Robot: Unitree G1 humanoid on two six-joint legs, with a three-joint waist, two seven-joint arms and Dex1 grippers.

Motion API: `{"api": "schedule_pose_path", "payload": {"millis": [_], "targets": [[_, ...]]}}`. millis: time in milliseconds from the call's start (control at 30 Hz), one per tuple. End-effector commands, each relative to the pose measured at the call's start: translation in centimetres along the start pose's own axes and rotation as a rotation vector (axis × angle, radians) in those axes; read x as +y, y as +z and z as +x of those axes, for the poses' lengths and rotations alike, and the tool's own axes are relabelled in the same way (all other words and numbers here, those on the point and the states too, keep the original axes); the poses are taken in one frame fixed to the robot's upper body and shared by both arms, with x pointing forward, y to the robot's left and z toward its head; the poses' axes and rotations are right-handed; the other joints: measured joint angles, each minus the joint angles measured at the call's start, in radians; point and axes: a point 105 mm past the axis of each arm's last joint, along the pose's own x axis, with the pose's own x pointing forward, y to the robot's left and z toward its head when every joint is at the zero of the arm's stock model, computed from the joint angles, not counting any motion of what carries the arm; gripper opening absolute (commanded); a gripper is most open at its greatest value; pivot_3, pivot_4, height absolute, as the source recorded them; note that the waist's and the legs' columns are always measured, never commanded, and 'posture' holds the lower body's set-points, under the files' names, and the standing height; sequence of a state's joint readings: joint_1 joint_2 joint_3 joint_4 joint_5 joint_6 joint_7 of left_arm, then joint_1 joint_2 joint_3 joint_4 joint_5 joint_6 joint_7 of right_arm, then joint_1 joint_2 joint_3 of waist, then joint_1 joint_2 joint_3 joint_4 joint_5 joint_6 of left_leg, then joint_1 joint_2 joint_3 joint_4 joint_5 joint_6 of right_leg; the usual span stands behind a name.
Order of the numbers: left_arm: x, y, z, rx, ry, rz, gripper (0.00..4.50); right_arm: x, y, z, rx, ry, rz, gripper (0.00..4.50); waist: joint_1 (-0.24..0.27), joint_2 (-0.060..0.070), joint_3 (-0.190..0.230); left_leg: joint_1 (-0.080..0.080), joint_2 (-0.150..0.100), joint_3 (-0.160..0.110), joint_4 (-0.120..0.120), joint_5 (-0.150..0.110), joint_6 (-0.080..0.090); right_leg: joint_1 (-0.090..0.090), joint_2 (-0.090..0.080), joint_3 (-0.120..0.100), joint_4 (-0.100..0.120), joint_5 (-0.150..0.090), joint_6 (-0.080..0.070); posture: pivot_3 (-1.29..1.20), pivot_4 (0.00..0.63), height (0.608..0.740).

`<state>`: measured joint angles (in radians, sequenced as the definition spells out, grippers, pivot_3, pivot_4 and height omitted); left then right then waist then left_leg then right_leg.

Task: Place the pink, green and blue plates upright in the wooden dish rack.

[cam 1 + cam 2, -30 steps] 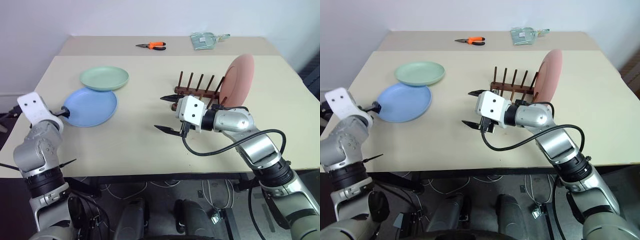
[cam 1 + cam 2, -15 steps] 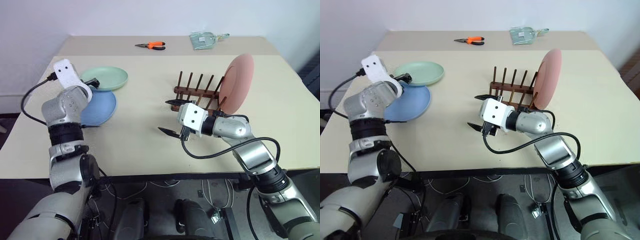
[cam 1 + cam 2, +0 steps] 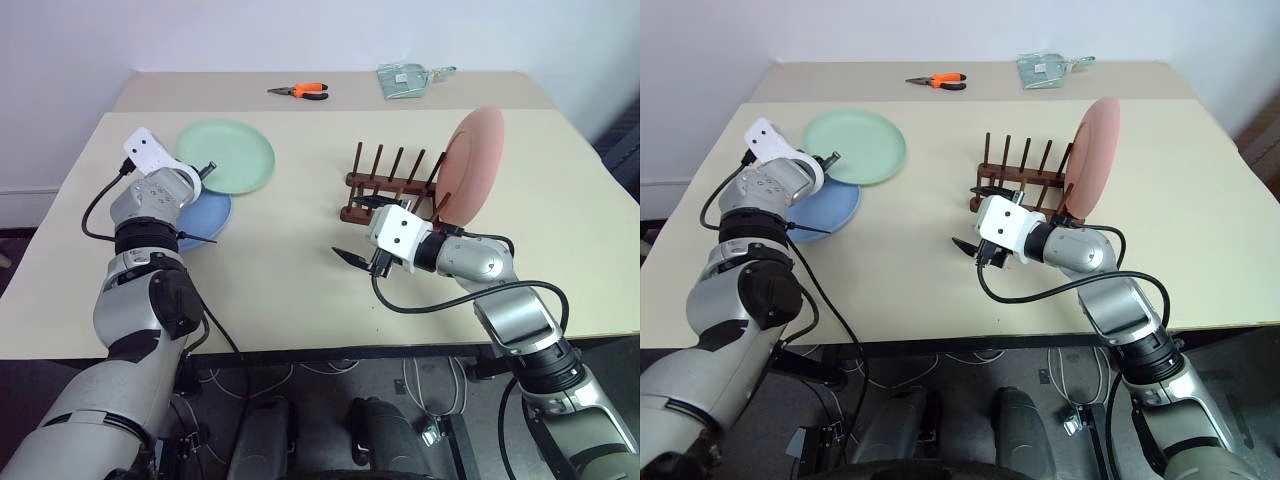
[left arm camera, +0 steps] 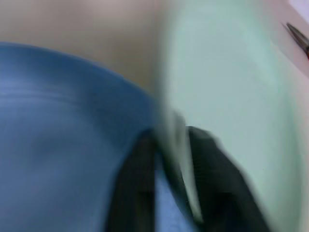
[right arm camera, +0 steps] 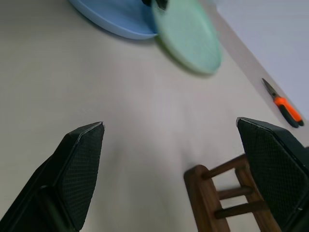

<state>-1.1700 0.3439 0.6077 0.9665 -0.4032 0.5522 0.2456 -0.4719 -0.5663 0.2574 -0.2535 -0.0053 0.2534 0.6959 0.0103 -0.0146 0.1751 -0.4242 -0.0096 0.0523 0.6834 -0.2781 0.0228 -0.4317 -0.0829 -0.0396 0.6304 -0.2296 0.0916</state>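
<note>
Matt plates, green [image 3: 228, 155] and pink [image 3: 472, 165], beside a dark wooden rack [image 3: 392, 186] (smooth, slightly glossy).

No legible text, label, brand, number or sign appears in any view. The packet [image 3: 405, 80] at 12 o'clock on the far table carries markings too small to read.
</note>
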Motion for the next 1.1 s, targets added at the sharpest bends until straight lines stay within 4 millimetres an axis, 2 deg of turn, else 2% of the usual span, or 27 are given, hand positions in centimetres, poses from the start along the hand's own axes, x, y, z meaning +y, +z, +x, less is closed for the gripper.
{"api": "schedule_pose_path", "payload": {"millis": [33,133,200,300,400,533,800,867,933,1100], "targets": [[-1.0,2.3,-0.7,-0.072,-0.032,-0.023,0.07,-1.0,1.1,-0.6,-0.036,-0.042,-0.047,4.5,0.001,0.0,0.0,0.0,0.0,0.0,0.0,0.0,0.0,0.0,0.0,0.0,0.0,0.0,0.0,0.0,0.15,0.74],[-3.8,4.5,-2.3,-0.216,-0.164,0.097,0.07,-2.2,1.8,-0.4,-0.051,-0.058,-0.056,4.5,0.0,0.0,0.001,0.0,0.0,0.0,0.0,0.0,0.0,0.0,0.0,0.0,0.0,0.0,0.001,0.0,0.15,0.74],[-6.6,5.1,-4.5,-0.301,-0.3,0.202,0.07,-3.0,2.7,-0.3,-0.07,-0.061,-0.082,4.5,0.0,-0.001,0.001,0.0,0.0,0.0,0.0,0.0,0.0,0.0,0.0,0.0,0.0,0.0,0.001,0.0,0.15,0.74],[-9.4,4.4,-7.4,-0.335,-0.446,0.284,0.07,-3.9,4.3,0.3,-0.102,-0.085,-0.172,4.5,0.001,-0.001,0.001,0.0,0.0,0.0,0.0,0.0,0.0,0.0,0.0,0.0,0.0,0.0,0.001,0.0,0.15,0.74],[-12.0,2.7,-10.6,-0.302,-0.586,0.317,0.07,-5.1,5.2,1.5,-0.087,-0.124,-0.355,4.5,-0.001,-0.001,0.001,0.0,0.0,0.0,0.0,0.0,0.0,0.0,0.0,0.001,0.0,0.0,0.001,0.0,0.15,0.74],[-13.3,1.1,-13.0,-0.257,-0.637,0.343,0.07,-6.1,4.3,2.7,-0.042,-0.146,-0.502,4.5,-0.001,-0.001,0.001,0.0,0.0,0.0,0.0,0.0,-0.001,0.0,0.001,0.001,0.0,0.0,0.001,0.0,0.15,0.74],[-14.4,-0.4,-15.1,-0.175,-0.653,0.284,0.07,-7.0,2.6,3.3,-0.003,-0.163,-0.625,4.5,0.0,-0.001,0.001,0.0,0.0,0.0,0.0,0.001,-0.001,0.001,0.001,0.002,0.0,0.0,0.001,0.0,0.15,0.74],[-14.6,-0.8,-15.4,-0.161,-0.659,0.296,0.0,-7.3,2.7,3.3,-0.002,-0.186,-0.645,3.96,-0.001,-0.001,0.001,0.0,0.0,0.0,0.001,0.001,-0.001,0.001,0.001,0.002,0.0,0.0,0.001,0.0,0.15,0.74],[-14.7,-1.1,-15.6,-0.143,-0.672,0.302,0.0,-7.7,2.7,3.2,0.0,-0.207,-0.666,3.22,-0.001,-0.001,0.001,0.0,0.0,0.0,0.0,0.001,-0.001,0.001,0.001,0.002,0.0,0.0,0.001,0.0,0.15,0.74],[-14.5,-1.9,-15.5,-0.098,-0.669,0.3,0.0,-8.1,3.0,2.9,-0.011,-0.245,-0.684,0.78,-0.001,-0.001,0.001,0.0,0.0,0.0,0.001,0.001,-0.001,0.001,0.001,0.002,0.0,0.0,0.001,0.0,0.15,0.74]]}}
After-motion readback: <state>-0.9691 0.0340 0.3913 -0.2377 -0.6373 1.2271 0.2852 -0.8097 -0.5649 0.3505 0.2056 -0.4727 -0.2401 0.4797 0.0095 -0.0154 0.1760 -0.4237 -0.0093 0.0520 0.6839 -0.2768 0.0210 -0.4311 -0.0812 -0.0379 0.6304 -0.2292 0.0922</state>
